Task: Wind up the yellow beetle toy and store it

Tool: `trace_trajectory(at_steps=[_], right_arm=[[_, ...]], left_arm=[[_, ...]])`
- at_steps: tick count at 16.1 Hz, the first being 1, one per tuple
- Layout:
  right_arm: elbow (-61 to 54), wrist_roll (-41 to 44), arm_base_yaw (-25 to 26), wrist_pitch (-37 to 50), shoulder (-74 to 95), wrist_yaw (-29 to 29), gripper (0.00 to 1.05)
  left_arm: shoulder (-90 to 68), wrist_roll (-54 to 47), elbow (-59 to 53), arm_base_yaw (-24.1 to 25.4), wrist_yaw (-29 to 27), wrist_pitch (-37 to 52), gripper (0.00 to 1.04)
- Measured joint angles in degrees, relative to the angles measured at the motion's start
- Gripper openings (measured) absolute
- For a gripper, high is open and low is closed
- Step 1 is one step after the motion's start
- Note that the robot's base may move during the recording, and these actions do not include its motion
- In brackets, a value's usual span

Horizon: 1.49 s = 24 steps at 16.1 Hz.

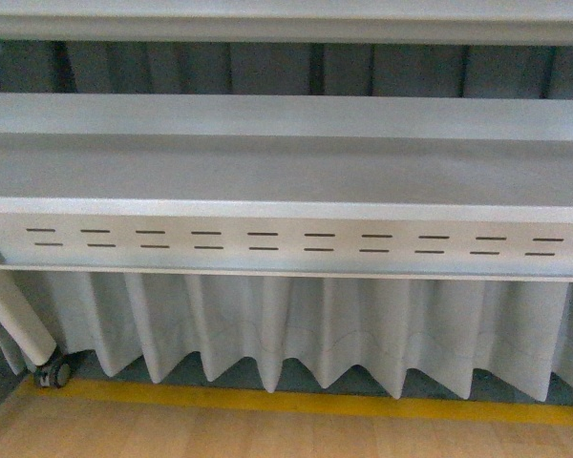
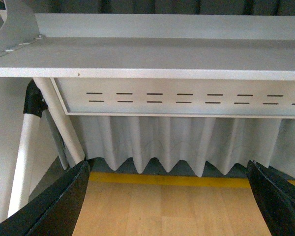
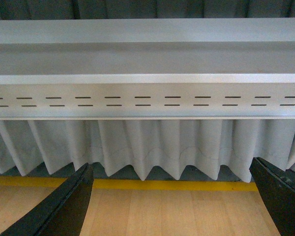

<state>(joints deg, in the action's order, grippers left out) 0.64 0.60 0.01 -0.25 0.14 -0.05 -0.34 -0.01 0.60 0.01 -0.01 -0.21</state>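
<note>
The left gripper point(image 2: 168, 167) is spread wide, its two black fingers point(image 2: 59, 206) standing at opposite lower corners of the left wrist view with nothing between them. The right gripper point(image 3: 171, 166) is just as wide, its black fingers point(image 3: 64, 211) also far apart and holding nothing. Under both grippers lies a light wooden floor point(image 2: 167, 211), crossed further out by a yellow line point(image 3: 162, 185). Just beyond that line hangs a pleated white curtain point(image 3: 137, 145), its zigzag hem near the floor. Above the curtain runs a pale slotted panel point(image 2: 187, 98) with two rows of short dark slots, and over it sits the grey lower shelf, backed by a raised ledge. In the front view neither arm shows; a white tube leg point(image 1: 14, 315) slants down on the left to a small caster point(image 1: 55, 370) beside the yellow line. In the left wrist view, white tube legs meet at a black joint point(image 2: 34, 101) below the shelf's corner. The yellow beetle toy shows in none of the three views, so its place cannot be told.
</note>
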Motion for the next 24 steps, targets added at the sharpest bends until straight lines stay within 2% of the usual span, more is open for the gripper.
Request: trace_trajectory(at_steps=[24], right_arm=[[0.0, 0.0, 0.0, 0.0, 0.0, 0.0, 0.98]], left_arm=[[0.0, 0.0, 0.0, 0.0, 0.0, 0.0, 0.98]])
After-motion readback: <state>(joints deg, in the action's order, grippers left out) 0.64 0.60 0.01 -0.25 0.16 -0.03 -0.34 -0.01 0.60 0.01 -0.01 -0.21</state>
